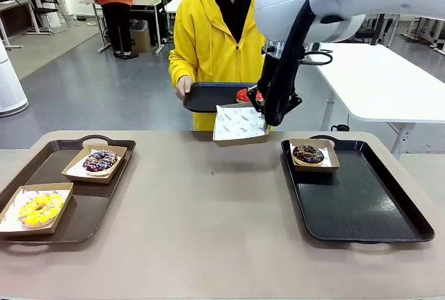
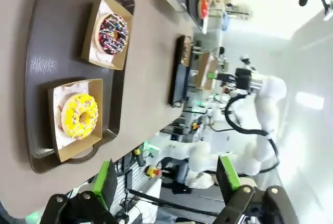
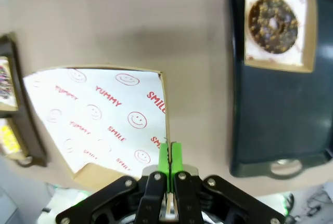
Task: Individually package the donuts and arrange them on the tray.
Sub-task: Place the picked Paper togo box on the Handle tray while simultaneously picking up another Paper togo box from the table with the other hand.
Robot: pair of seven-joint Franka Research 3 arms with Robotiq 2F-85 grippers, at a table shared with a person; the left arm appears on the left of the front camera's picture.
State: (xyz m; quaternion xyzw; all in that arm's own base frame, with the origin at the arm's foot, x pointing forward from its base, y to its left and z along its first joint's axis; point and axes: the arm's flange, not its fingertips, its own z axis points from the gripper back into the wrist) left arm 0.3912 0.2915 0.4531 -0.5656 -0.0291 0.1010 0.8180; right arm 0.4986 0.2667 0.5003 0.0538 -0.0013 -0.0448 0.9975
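My right gripper is shut on the wall of an empty cardboard box lined with printed paper, held tilted above the table's far side. A person's tray behind it carries a red donut. A chocolate donut sits boxed on the right tray. The left tray holds a boxed sprinkled chocolate donut and a boxed yellow donut. My left gripper hangs open, well clear of the left tray.
The person in a yellow hoodie stands at the far edge, one hand on the black tray. Bare tabletop lies between the two trays. A white table stands behind on the right.
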